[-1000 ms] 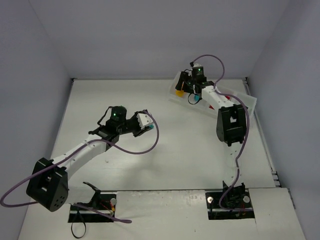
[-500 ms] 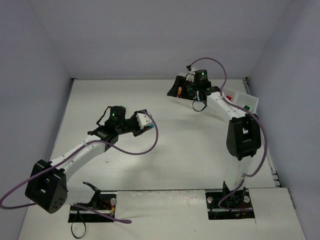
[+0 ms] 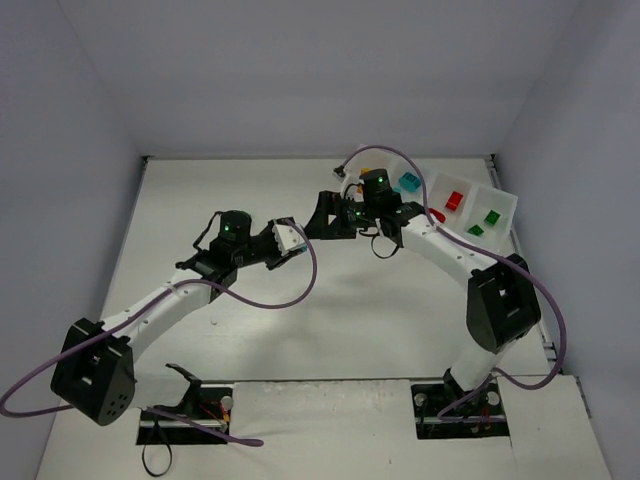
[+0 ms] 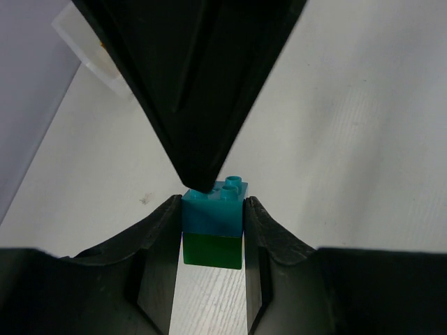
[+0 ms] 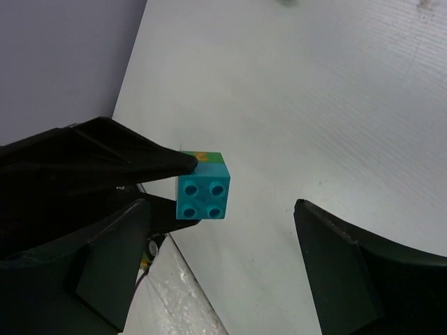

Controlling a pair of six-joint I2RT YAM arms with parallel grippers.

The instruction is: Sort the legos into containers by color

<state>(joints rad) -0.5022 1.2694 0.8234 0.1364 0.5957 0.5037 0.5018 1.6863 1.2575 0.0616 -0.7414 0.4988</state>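
Nearest: left gripper [image 4: 211, 227] pinching two-brick stack off table, well left of tray [image 3: 512, 205]; teal brick [image 4: 209, 209] atop green brick [image 4: 212, 251]. Beyond: right gripper [image 5: 220, 230] spread, stack between fingers, contact unclear. Step, judged: splitting stack. Next: clamp teal brick, pull off, carry to tray's teal compartment. Green brick plain only from left wrist; tray contents only from above.

1. Teal-on-green stack [image 4: 213, 229]: two small glossy bricks joined, upright, studs up, at the centre of the left wrist view.
2. Tray [image 3: 472, 192], upper right: teal lego [image 3: 409, 183], red lego [image 3: 454, 200] and seemingly two green legos [image 3: 492, 216], each colour in its own compartment.
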